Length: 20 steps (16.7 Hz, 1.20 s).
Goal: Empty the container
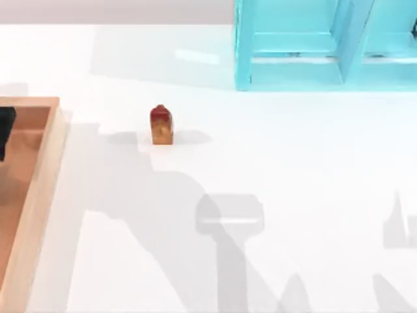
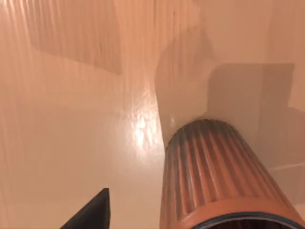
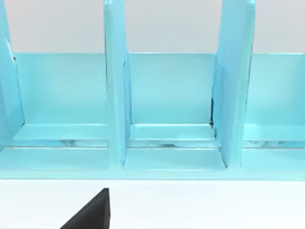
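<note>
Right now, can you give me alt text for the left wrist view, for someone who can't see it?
A brown ribbed cup lies on its side on the orange-brown wooden floor of the container, its dark-rimmed mouth toward the camera. A dark finger of the left tool pokes in beside it, not touching the cup.

white table [image 1: 273, 195], wooden box [image 1: 40, 189] at its left edge, turquoise shelf unit [image 1: 306, 65] along the far edge toward the right, small red-topped block [image 1: 161, 125] standing between them
</note>
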{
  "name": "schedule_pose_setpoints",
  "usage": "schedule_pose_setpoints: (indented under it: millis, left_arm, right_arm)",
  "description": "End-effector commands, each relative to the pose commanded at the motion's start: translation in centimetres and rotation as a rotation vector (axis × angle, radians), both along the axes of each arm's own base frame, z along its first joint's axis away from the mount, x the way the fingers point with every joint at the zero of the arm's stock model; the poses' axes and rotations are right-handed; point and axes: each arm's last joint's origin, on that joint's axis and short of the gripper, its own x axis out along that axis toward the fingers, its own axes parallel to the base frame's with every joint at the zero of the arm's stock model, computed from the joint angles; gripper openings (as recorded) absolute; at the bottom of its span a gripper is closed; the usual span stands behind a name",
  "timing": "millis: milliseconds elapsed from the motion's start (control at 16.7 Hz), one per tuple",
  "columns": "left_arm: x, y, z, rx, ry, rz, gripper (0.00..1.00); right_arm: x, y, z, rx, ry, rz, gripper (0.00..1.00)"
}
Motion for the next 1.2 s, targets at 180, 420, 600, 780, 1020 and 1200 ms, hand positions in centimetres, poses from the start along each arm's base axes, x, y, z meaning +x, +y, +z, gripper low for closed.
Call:
schedule_pose_setpoints:
  millis: [180, 420, 600, 780, 1020, 1200]
  left_arm:
    - [-1.1, -1.1, -1.5, 0.0, 0.002, 0.0, 1.0]
    - [-1.5, -1.6, -1.7, 0.001, -0.003, 0.0, 1.0]
    - [-1.5, -1.6, -1.7, 0.001, -0.003, 0.0, 0.92]
    - [-1.5, -1.6, -1.7, 0.001, -0.003, 0.0, 0.7]
    - [-1.5, -1.6, -1.7, 0.001, -0.003, 0.0, 0.4]
    - [-1.5, -1.6, -1.7, 0.001, -0.003, 0.0, 0.17]
  right_arm:
    - [0.0, 0.0, 0.0, 0.0, 0.0, 0.0, 1.0]
    - [0.0, 0.0, 0.0, 0.0, 0.0, 0.0, 1.0]
    - [0.0, 0.0, 0.0, 0.0, 0.0, 0.0, 1.0]
    - [0.0, 0.0, 0.0, 0.0, 0.0, 0.0, 1.0]
    - [0.0, 0.0, 0.0, 0.0, 0.0, 0.0, 1.0]
    - [0.0, 0.0, 0.0, 0.0, 0.0, 0.0, 1.0]
